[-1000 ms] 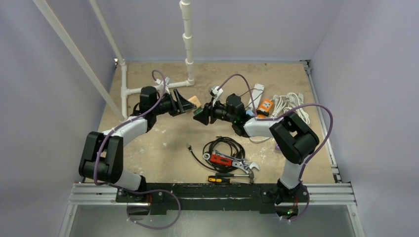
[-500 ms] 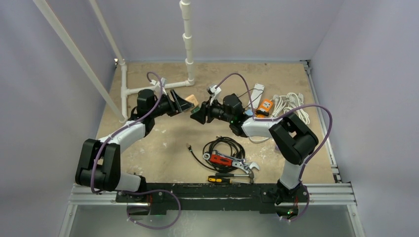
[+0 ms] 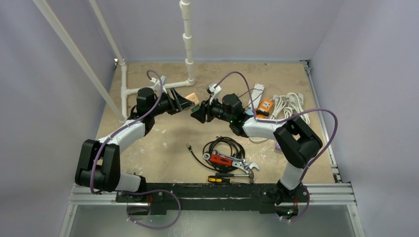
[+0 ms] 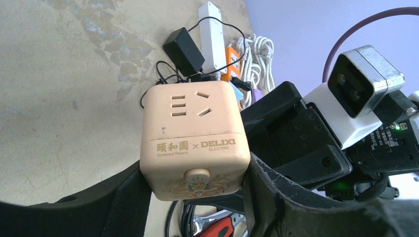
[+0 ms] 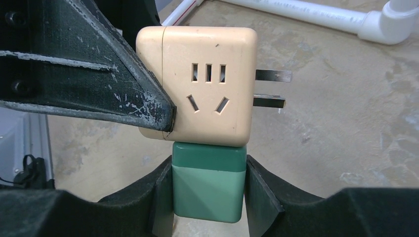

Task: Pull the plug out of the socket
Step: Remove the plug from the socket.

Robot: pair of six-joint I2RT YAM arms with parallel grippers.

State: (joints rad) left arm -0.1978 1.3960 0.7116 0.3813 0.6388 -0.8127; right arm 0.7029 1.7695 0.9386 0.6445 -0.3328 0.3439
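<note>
Top view: both arms meet above the table (image 3: 163, 143) in the upper middle of the frame, the left gripper (image 3: 184, 102) and right gripper (image 3: 199, 113) tip to tip. Left wrist view: the left fingers (image 4: 126, 202) clamp the beige socket (image 4: 192, 138) by its lower sides (a cube, its outlet face turned up toward the camera). Right wrist view: the right fingers (image 5: 160, 190) close narrowly on the green plug (image 5: 209, 185) at the frame's lower centre; the plug sits flush against the socket's bottom face, with no gap visible between them. Two metal prongs (image 5: 269, 89) project from the socket's right side. The held pair hangs clear of the table. Below and right of centre in the top view lie a cable coil (image 3: 223, 145), a wrench (image 3: 232, 162) and a screwdriver (image 3: 225, 177); a white pipe (image 3: 187, 39) rises at the upper centre. A power strip (image 4: 212, 24) and a black adapter (image 4: 184, 49) lie at the top of the left wrist view.
</note>
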